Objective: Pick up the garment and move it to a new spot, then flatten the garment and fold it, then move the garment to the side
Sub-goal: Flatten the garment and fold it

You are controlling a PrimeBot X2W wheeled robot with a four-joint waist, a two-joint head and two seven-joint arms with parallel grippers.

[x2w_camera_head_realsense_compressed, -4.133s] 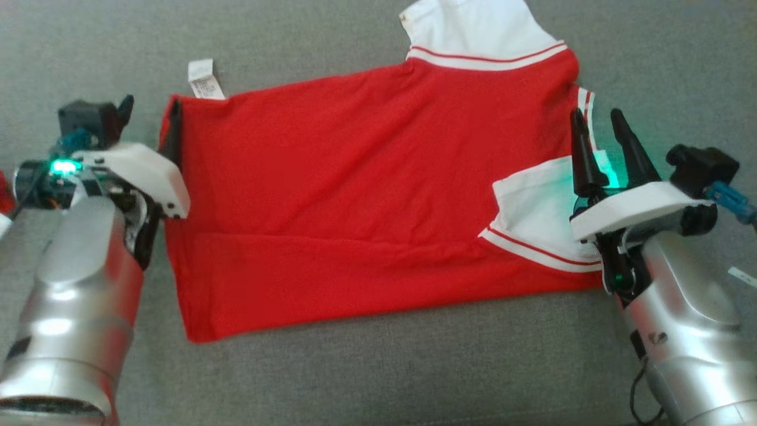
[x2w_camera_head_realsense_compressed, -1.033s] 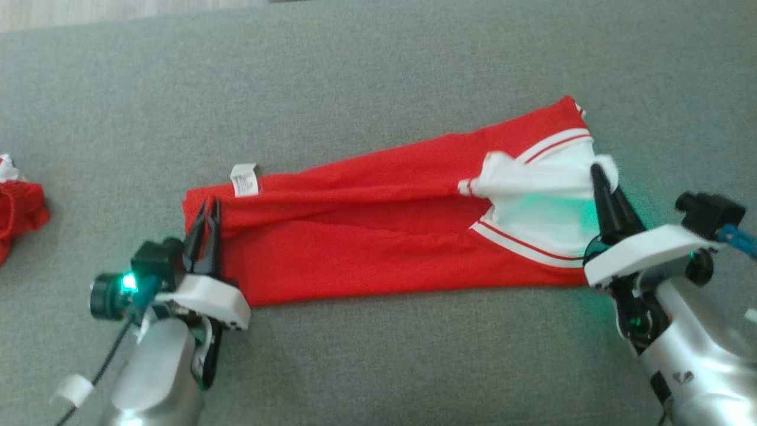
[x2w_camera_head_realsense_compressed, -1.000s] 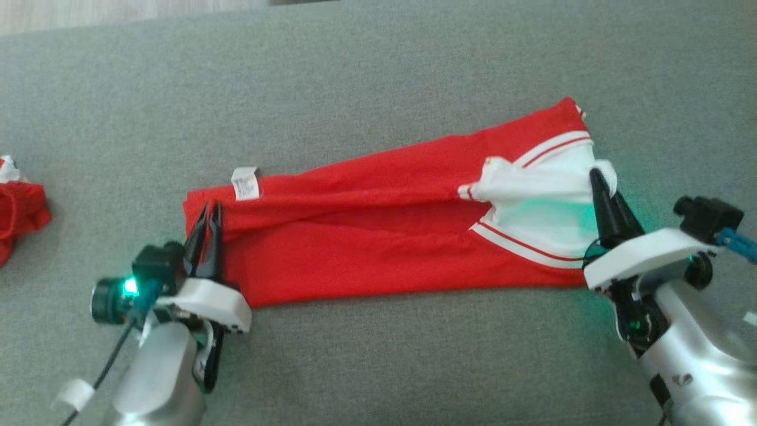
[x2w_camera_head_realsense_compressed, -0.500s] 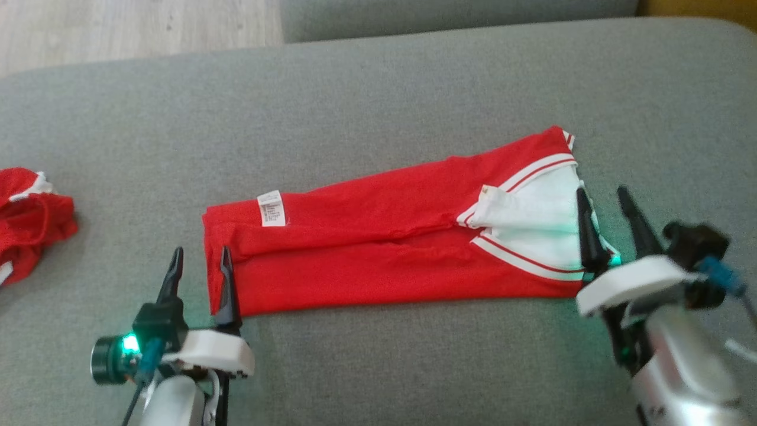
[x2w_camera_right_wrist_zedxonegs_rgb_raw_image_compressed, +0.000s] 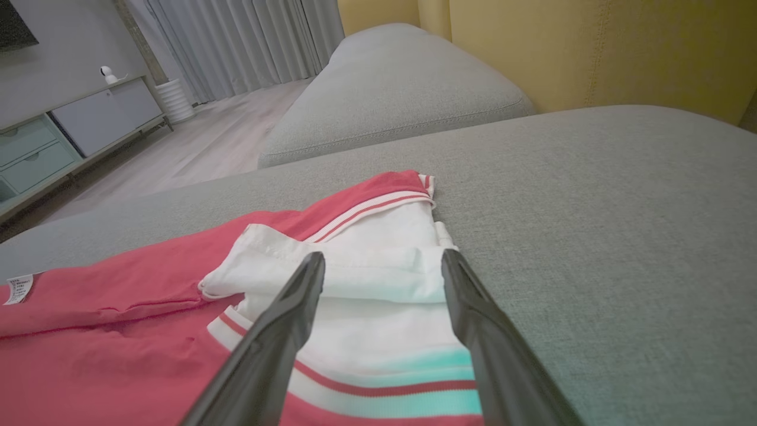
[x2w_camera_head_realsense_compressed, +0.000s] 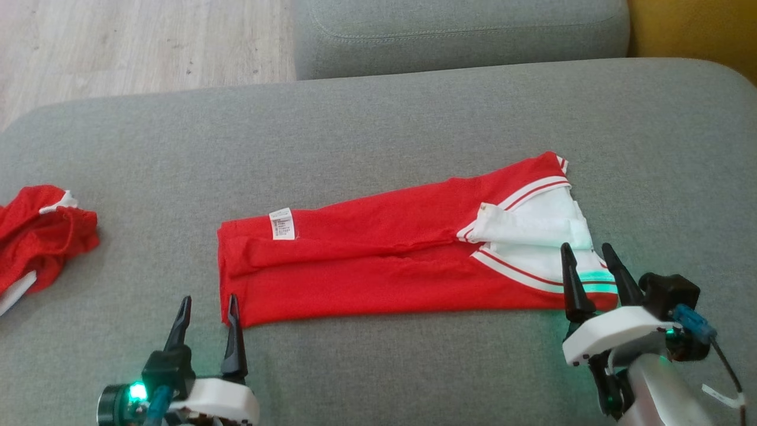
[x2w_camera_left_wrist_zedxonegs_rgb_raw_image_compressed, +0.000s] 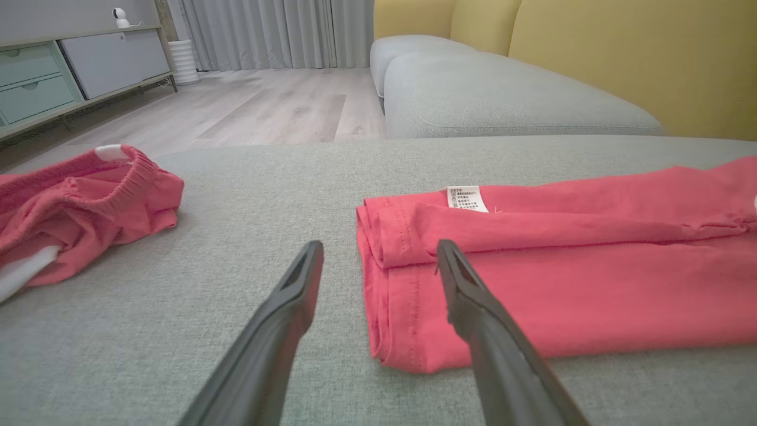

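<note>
The garment (x2w_camera_head_realsense_compressed: 384, 260) is a red shirt with white sleeves, folded lengthwise into a long band on the grey cushion (x2w_camera_head_realsense_compressed: 378, 130). Its hem end with a white label (x2w_camera_head_realsense_compressed: 282, 223) points left, and the white sleeves (x2w_camera_head_realsense_compressed: 535, 234) lie at the right end. My left gripper (x2w_camera_head_realsense_compressed: 207, 307) stands open just short of the hem's near corner, holding nothing; in the left wrist view its fingers (x2w_camera_left_wrist_zedxonegs_rgb_raw_image_compressed: 473, 302) flank the folded hem (x2w_camera_left_wrist_zedxonegs_rgb_raw_image_compressed: 390, 284). My right gripper (x2w_camera_head_realsense_compressed: 585, 260) is open at the sleeve end, its tips (x2w_camera_right_wrist_zedxonegs_rgb_raw_image_compressed: 295, 313) above the white sleeve (x2w_camera_right_wrist_zedxonegs_rgb_raw_image_compressed: 378, 284), apart from the cloth.
A second red garment (x2w_camera_head_realsense_compressed: 41, 236) lies crumpled at the cushion's left edge, also in the left wrist view as a red heap (x2w_camera_left_wrist_zedxonegs_rgb_raw_image_compressed: 77, 207). Behind lie another grey cushion (x2w_camera_head_realsense_compressed: 461, 29), a yellow backrest (x2w_camera_head_realsense_compressed: 692, 29) and wood floor (x2w_camera_head_realsense_compressed: 136, 47).
Both grippers opened and let go of the garment, then drew back toward me. The head camera tilted up, so the whole scene shifted down. The garment stays folded in a band.
</note>
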